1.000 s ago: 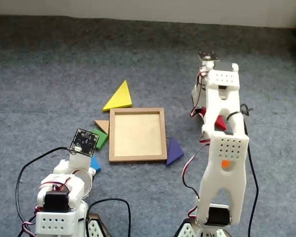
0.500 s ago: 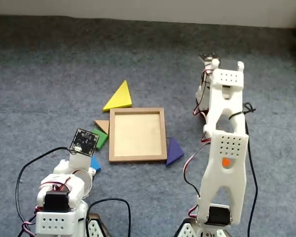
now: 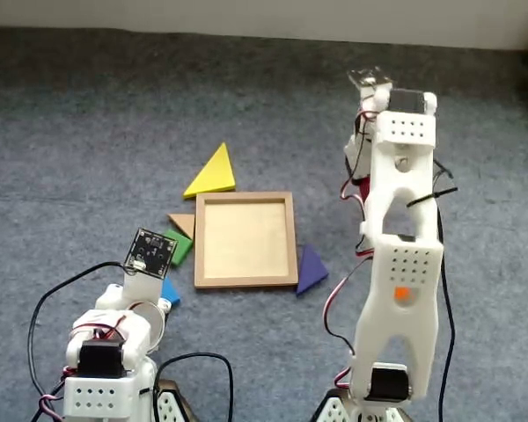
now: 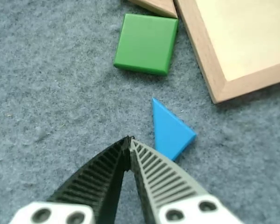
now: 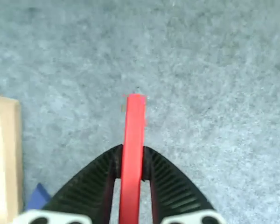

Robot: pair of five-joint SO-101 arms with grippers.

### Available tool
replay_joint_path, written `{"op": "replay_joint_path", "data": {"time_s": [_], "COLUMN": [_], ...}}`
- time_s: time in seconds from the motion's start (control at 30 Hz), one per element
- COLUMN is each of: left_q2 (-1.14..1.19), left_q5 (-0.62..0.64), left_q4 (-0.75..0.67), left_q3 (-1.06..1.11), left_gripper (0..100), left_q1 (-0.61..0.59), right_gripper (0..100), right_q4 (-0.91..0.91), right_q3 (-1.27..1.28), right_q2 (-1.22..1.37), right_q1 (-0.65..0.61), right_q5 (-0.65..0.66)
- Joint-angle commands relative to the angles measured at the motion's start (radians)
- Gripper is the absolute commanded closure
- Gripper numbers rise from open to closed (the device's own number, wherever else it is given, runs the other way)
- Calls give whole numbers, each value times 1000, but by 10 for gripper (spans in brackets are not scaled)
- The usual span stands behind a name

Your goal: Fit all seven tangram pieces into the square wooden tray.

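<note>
Red piece (image 5: 133,140) stands edge-on, pinched tight in my right claw (image 5: 130,150), over carpet at 2 o'clock of the empty tray (image 3: 246,282). With so narrow a hold it may twist or slip while swinging across. Compared with a second ago, I reach farther toward 12 o'clock.

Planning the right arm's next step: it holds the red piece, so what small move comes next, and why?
The right gripper is shut on the red piece, edge-on over carpet, while the wooden tray sits empty. I'd probably carry the piece toward the tray next.
</note>
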Motion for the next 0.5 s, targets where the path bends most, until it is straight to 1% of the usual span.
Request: {"op": "replay_joint_path", "data": {"time_s": [0.0, 0.2, 0.3, 0.47], "left_q2": [-8, -8, -8, -8], "left_q5": [9, 9, 9, 9], "left_q4": [5, 5, 5, 5], "left_q3": [21, 21, 21, 21], "left_gripper": [993, 993, 993, 993], "left_q1": [-12, -12, -12, -12], "right_gripper": [994, 994, 993, 993], "right_q4": [24, 13, -28, -116], "right_q3": [143, 412, 483, 555], "right_q2": [-243, -504, -549, -552], "right_q1": [-81, -226, -302, -410], "right_q5": [-38, -161, -245, -376]}}
